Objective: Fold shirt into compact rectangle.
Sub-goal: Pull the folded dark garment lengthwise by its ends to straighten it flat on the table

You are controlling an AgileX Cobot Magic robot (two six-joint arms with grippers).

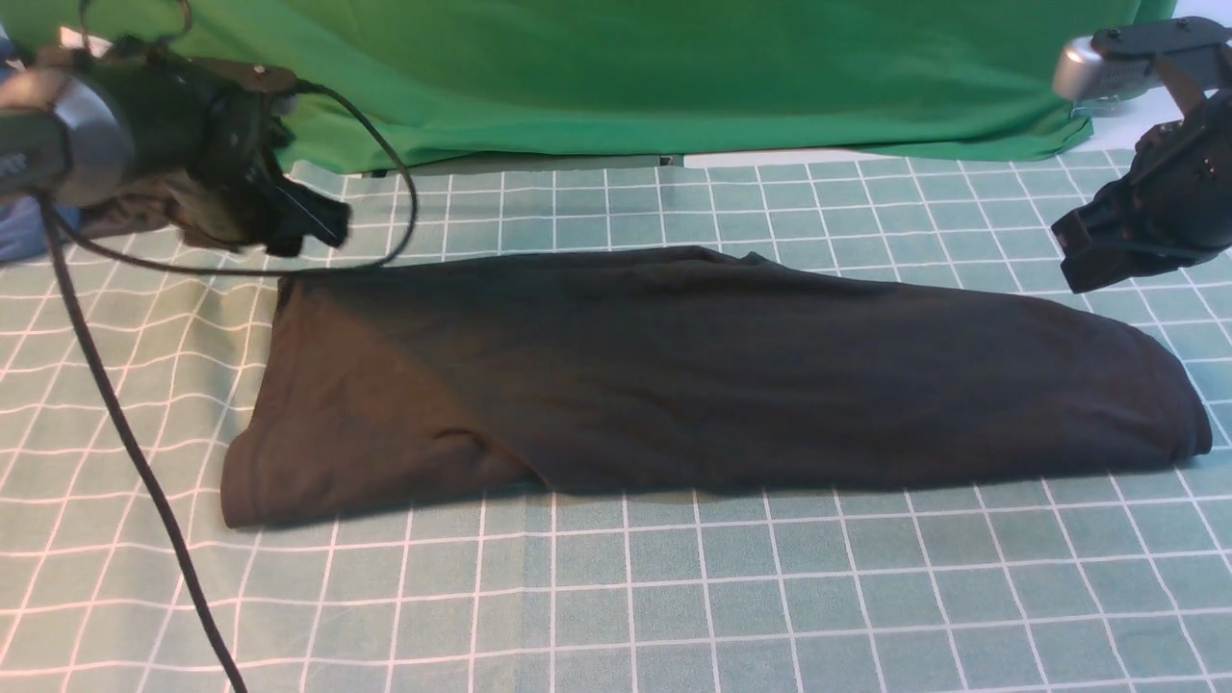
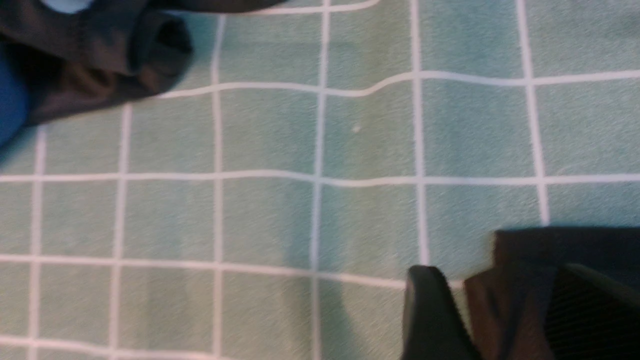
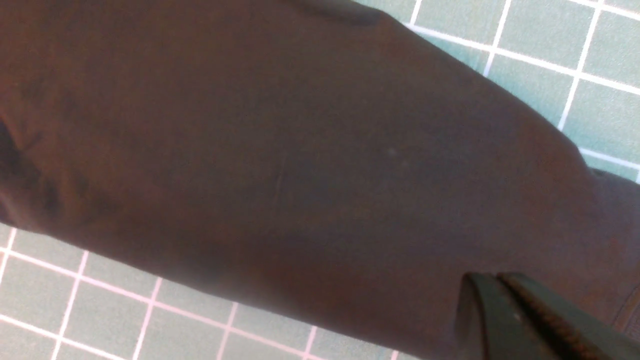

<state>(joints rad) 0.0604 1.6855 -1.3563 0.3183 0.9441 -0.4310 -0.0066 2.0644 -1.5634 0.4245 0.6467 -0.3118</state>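
The shirt (image 1: pixel 712 375) lies on the worktop (image 1: pixel 674 597) as a long folded band. We read its long axis as left to right. The left end effector (image 1: pixel 313 226), jaws parted and empty, hovers nearest, at the far left corner. The right end effector (image 1: pixel 1083 255), closed on nothing, hangs over the shirt's right part.

Soft, even light, a thin shadow along the shirt's (image 1: pixel 674 375) near edge, the left wrist view blurred.

On the pale green, white-gridded surface (image 1: pixel 674 597) a black shirt (image 1: pixel 712 375) is laid as a long folded band; green cloth (image 1: pixel 674 77) is heaped behind.
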